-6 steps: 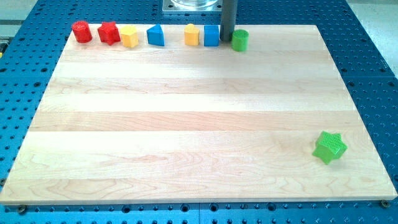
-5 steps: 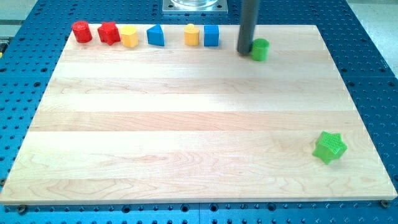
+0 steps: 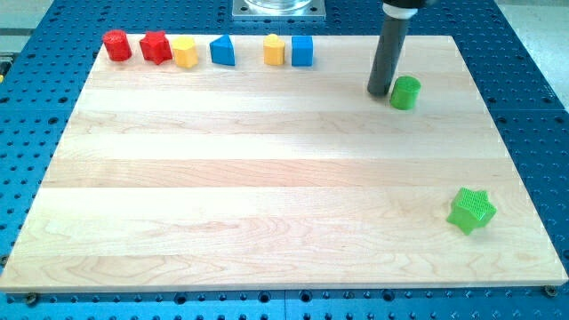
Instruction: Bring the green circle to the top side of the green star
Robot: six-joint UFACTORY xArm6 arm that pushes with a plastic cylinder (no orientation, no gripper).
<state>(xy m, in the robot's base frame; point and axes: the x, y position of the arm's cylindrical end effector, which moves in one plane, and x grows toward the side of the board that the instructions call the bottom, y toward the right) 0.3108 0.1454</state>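
The dark rod comes down from the far edge of the view. Its tip (image 3: pixel 380 92) sits on the pale wooden board (image 3: pixel 267 178), touching or just beside the left flank of the small green plastic circle (image 3: pixel 405 92). The tool has no jaws, so it neither clenches nor releases; it can only shove, and it holds nothing.

The contact is on the circle's left side, which suits a push to the right. The goal lies right and nearer, so I judge the push will soon need to come from the circle's far-left side instead.

The green plastic star (image 3: pixel 471 210) sits near the board's right edge, toward the near side. It is well apart from the circle, with bare wood between them. The circle is to end up on the star's far side, so it has a good stretch to cover. The job looks less than half done.

A line of spare blocks stands along the far edge, left of the rod:
- red cylinder (image 3: pixel 116 44)
- red star-like block (image 3: pixel 155 46), shape not certain
- yellow block (image 3: pixel 185 52)
- blue triangle (image 3: pixel 222 50)
- yellow block with a rounded top (image 3: pixel 274 50)
- blue cube (image 3: pixel 302 50)

They are all well clear of the likely path.

Risks as I see them: a round block can slip off a round rod and wander, and the board's right edge is not far away. Overshooting could also bump the star.
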